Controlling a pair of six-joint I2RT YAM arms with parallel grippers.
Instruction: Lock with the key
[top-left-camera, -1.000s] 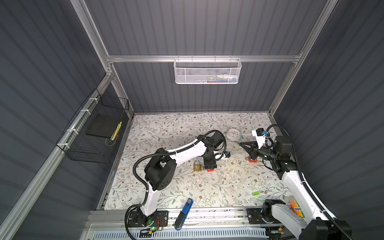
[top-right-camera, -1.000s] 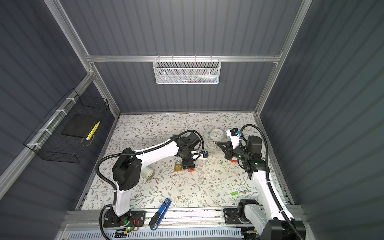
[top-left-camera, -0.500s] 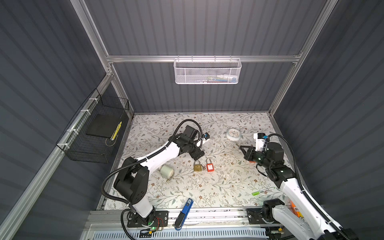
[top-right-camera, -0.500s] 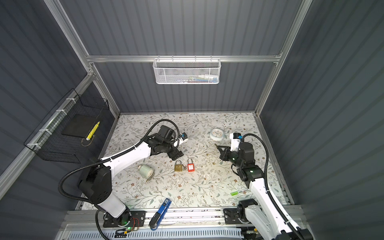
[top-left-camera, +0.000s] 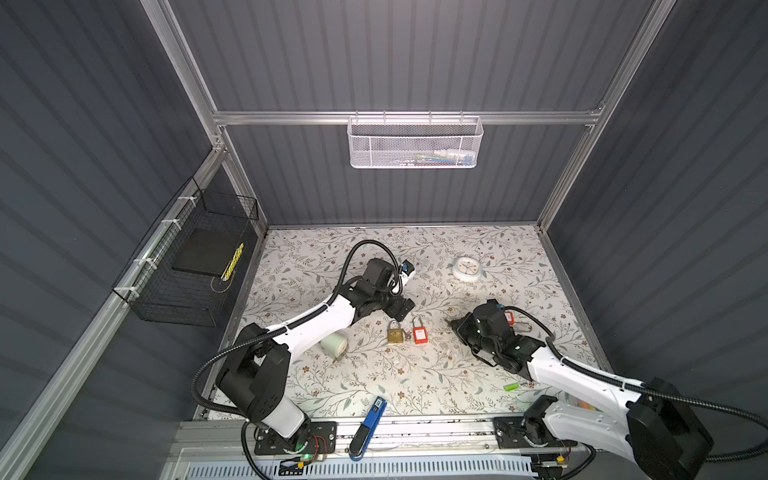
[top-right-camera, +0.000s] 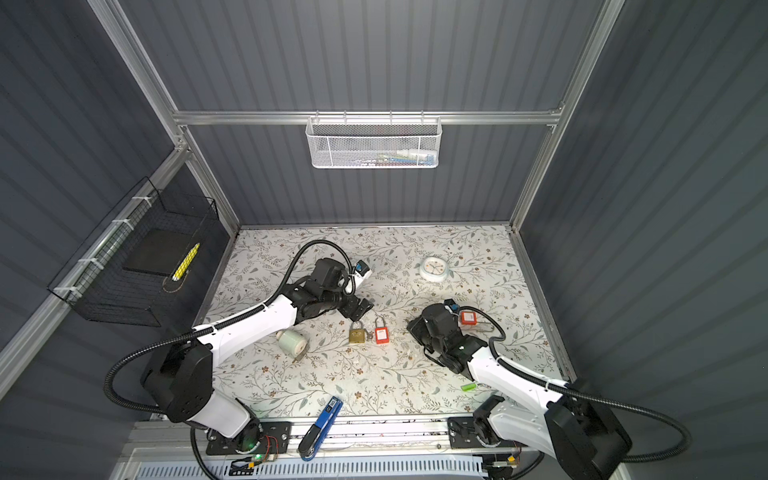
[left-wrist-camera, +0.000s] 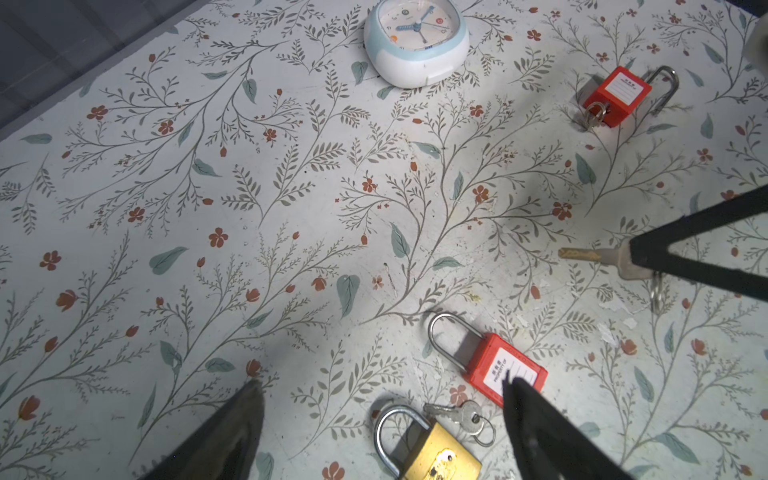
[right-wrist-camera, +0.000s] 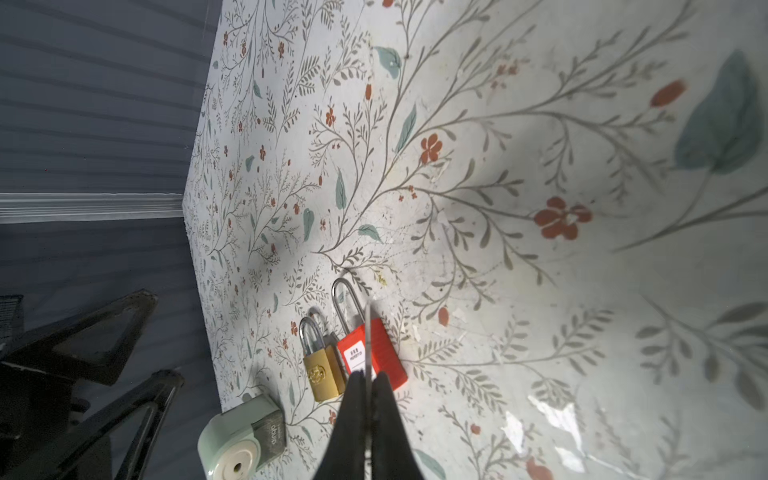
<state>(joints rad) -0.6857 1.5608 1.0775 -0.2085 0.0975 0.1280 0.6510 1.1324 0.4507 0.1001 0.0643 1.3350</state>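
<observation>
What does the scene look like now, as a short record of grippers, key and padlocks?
left gripper: open, empty, close to the brass padlock
right gripper: shut on the key
key: in no keyhole
brass padlock: lying flat beside a red padlock
red padlock: nearer the right gripper
second red padlock: apart, keys at its base

We see a white tabletop (top-left-camera: 415, 374) printed with leafy sprigs and red flowers. On it lie a brass padlock (top-left-camera: 396, 335) just beside a red steel-shackled padlock (top-left-camera: 420, 334), small silver keys (left-wrist-camera: 462, 415) between them, a second red padlock (left-wrist-camera: 618, 96) apart, a white-and-blue clock (top-left-camera: 468, 269), and perhaps a pale green tape dispenser (top-left-camera: 334, 344).
</observation>
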